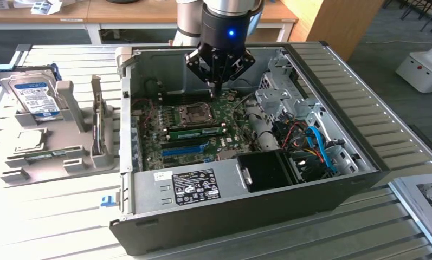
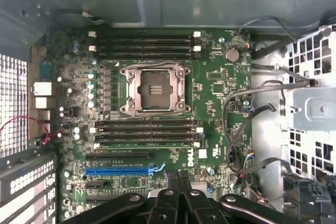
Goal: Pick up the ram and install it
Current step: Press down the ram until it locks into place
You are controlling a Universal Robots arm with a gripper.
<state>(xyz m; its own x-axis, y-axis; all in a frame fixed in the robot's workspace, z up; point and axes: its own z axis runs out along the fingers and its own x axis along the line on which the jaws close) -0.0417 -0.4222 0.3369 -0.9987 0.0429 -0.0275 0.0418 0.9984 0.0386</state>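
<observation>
Black gripper [image 1: 217, 85] jaws closed, empty, over open black computer case [image 1: 273, 208]

Hard drive [image 1: 32, 93] in grey stand [image 1: 85, 135] at exterior view's left; long green ram stick [image 1: 195, 131] lies seated by silver processor socket [image 2: 155, 88]; blue slot strip [image 2: 119, 171] just beside.

**Daylit bench, shaded case interior**

In the exterior view, strong light falls from about 10 o'clock and washes the slatted table [image 1: 49, 216] pale, nearly blown out toward 8 o'clock. The open computer case [image 1: 237, 216] stays darker inside, its near wall almost black. A small blue lamp glows on the arm's wrist [image 1: 231, 32]. In the wrist view the motherboard [image 2: 210, 93] is evenly lit and fairly sharp, with a cool cast; the gripper [image 2: 178, 203] at 6 o'clock is a dark, soft mass.
</observation>
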